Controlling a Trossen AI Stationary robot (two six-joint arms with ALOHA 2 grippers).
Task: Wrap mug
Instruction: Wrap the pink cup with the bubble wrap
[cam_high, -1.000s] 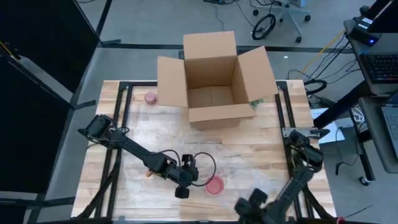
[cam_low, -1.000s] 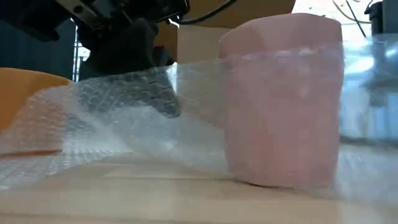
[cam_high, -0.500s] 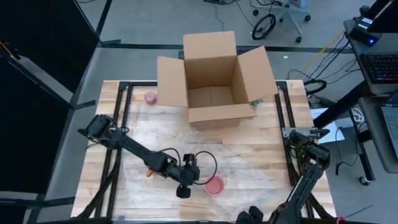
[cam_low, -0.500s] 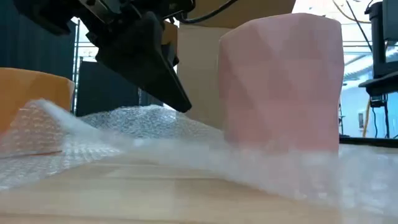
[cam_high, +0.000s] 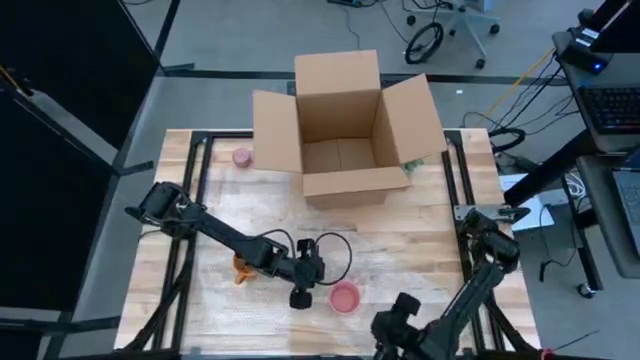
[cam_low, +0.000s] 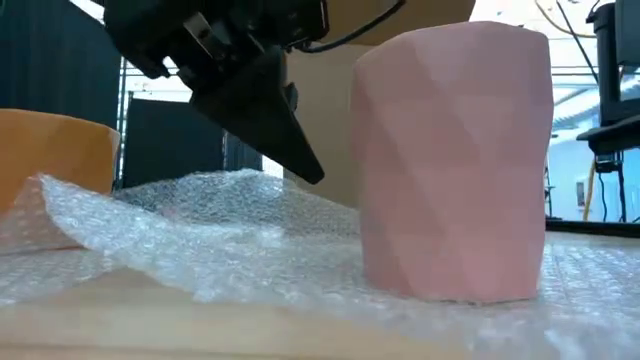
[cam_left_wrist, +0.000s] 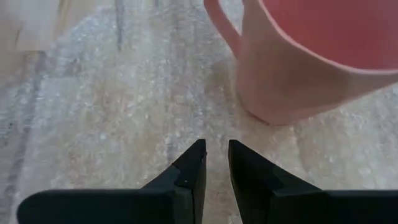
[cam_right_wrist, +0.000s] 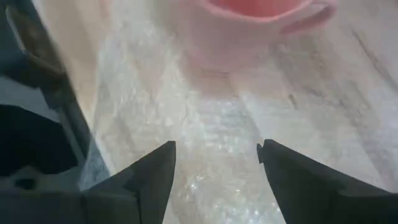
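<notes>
A pale pink faceted mug (cam_low: 452, 160) with a handle is seen upright on a sheet of bubble wrap (cam_low: 180, 235), near the table's front edge at about 6 o'clock. The left gripper (cam_high: 299, 297) is held beside the mug, fingers nearly shut on nothing. The right gripper (cam_right_wrist: 214, 163) is partly open at 5 o'clock. A light wooden table (cam_high: 400, 240) carries an open cardboard box (cam_high: 343, 125) at 12 o'clock.
</notes>
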